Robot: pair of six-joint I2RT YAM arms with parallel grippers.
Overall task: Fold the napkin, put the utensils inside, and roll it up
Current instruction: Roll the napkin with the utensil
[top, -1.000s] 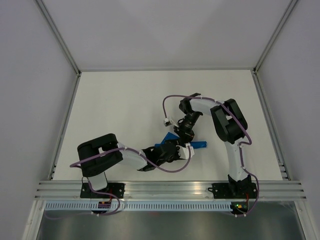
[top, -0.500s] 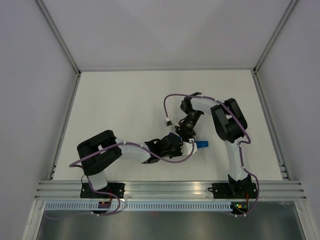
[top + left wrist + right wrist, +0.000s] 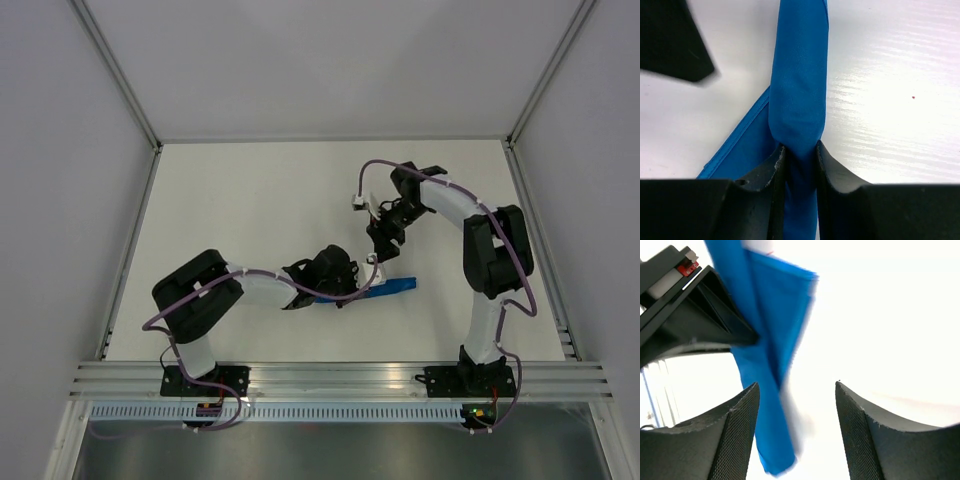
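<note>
The napkin lies as a tight, narrow blue roll on the white table, with a loose flap beside it. My left gripper is shut on the roll, both fingers pressing its sides. My right gripper hovers beyond the roll, open, with nothing between its fingers. In the right wrist view the napkin runs from the upper left down to the gap seen between the open fingers, beyond them. The utensils are hidden.
The left gripper's black body shows in the right wrist view beside the roll. A dark finger of the right gripper sits at the upper left of the left wrist view. White table, walls around it.
The right gripper has opened and drawn away from the roll toward the far side. The left gripper has closed on the roll.
</note>
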